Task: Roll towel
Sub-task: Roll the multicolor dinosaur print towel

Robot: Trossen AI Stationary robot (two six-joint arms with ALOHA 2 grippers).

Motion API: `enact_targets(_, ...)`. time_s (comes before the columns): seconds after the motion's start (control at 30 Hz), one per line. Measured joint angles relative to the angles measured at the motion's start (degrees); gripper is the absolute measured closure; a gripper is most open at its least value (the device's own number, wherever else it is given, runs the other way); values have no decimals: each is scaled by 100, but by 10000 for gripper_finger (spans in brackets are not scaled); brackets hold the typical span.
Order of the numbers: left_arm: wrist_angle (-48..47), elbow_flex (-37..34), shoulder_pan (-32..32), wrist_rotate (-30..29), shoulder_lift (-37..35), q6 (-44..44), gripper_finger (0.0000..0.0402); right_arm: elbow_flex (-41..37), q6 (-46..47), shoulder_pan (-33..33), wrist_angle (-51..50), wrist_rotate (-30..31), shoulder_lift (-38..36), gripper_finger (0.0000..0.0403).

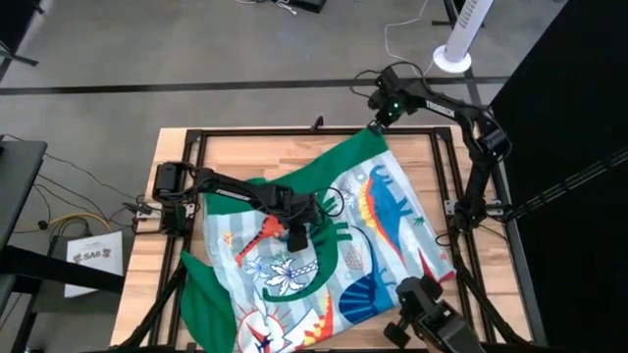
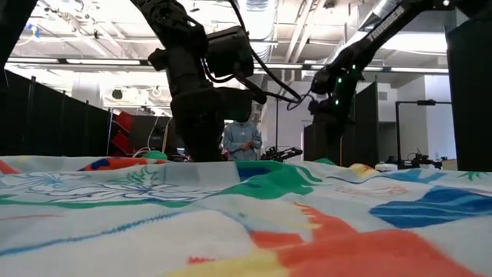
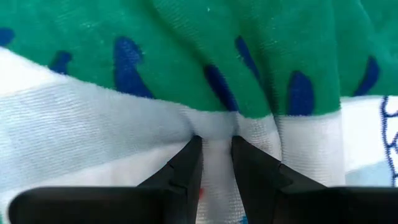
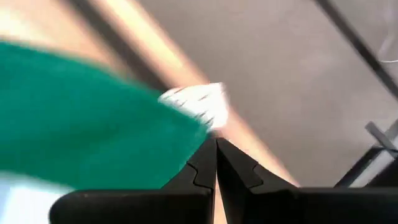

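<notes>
The towel fills the foreground. Left gripper pinches a fold at its middle; right gripper pinches its far corner, seemingly to keep it taut for rolling.

Towel across the table (one corner over its near edge), left tool mid-cloth, right tool at far corner.

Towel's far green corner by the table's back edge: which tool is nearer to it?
Right. The right tool pinches that corner of the towel; the left tool grips a fold mid-towel, well away.
</notes>
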Motion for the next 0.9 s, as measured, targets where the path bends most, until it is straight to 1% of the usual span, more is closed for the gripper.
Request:
enact_targets(0.1, 4, -11, -15, -49, -25, -22, 325, -1, -18, 32, -259, -297, -47, 403)
enact_targets(0.27, 6, -13, -66, -112, -29, -76, 325, -231, 53, 189, -128, -348, 21, 403)
enact_targets(0.33, 6, -13, -93, -115, -29, -122, 325, -392, 53, 275, 171, -426, 29, 403)
enact_targets(0.5, -42, -13, -183, -141, -31, -153, 325, -727, 152, 332, 1479, -429, 38, 403)
enact_targets(0.63, -142, -13, -215, -113, -36, -250, 325, -765, 270, 195, 1709, -414, 40, 403)
enact_targets(0.67, -161, -13, -217, -99, -38, -270, 325, -745, 281, 168, 1598, -412, 35, 403)
enact_targets(0.73, -164, -13, -216, -85, -40, -330, 325, -684, 336, 125, 1033, -541, 8, 403)
enact_targets(0.9, -151, -13, -296, -92, -40, -428, 325, -767, 396, 316, -114, -1240, -17, 403)
